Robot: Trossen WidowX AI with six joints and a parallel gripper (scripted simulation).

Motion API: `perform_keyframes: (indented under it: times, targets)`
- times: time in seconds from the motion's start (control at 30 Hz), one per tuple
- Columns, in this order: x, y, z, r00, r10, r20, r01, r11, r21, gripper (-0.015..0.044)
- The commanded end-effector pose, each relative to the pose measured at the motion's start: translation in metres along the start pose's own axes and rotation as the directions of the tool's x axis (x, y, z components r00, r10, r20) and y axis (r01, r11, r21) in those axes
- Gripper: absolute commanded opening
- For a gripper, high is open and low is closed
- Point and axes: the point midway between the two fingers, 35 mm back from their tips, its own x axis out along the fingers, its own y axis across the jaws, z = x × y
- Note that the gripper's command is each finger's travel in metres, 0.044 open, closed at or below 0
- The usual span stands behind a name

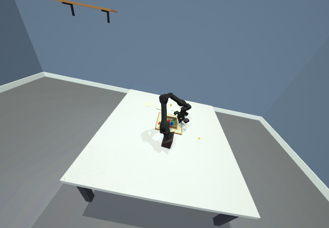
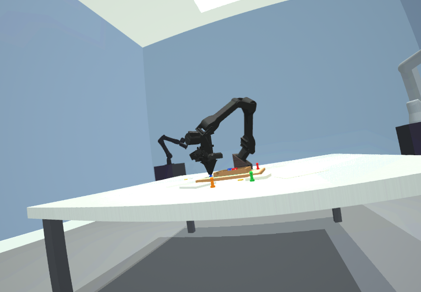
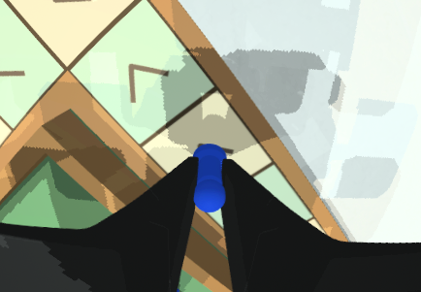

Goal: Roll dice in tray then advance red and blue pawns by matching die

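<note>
Gripper (image 1: pixel 179 121) (image 2: pixel 210 175) (image 3: pixel 210 166), black, two-fingered: closed on blue pawn (image 1: pixel 179 122) (image 2: pixel 210 175) (image 3: pixel 210 179) | pawn: between fingertips, over cream square | writing: none legible | pawn's long axis: between fingers, foreshortened in wrist view

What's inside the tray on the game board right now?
The tray holds the red die and blue die. The arm covers part of its left side in the top view, so anything there is hidden.

Pawns: four, one red (image 1: pixel 159 123) (image 2: pixel 257 166), one blue (image 1: pixel 179 122) (image 2: pixel 210 175) (image 3: pixel 210 179), one green (image 2: pixel 251 176), one orange (image 1: pixel 171 105) (image 2: pixel 212 182). Dice: two, one red (image 1: pixel 169 120) (image 2: pixel 234 169), one blue (image 1: pixel 171 123) (image 2: pixel 229 169). One wall shelf (image 1: pixel 85 5), two black brackets beneath.
</note>
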Motion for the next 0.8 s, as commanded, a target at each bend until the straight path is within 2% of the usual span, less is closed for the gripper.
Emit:
perform_keyframes:
  times: [0.0,0.2,0.77]
  targets:
    - [0.002,0.000,-0.001,1.000,0.005,-0.005,-0.005,1.000,0.009,0.0009]
    - [-0.006,0.000,0.001,1.000,0.004,-0.003,-0.004,1.000,0.009,0.0000]
    - [-0.105,-0.002,0.008,1.000,-0.002,0.000,0.002,1.000,0.010,0.0000]
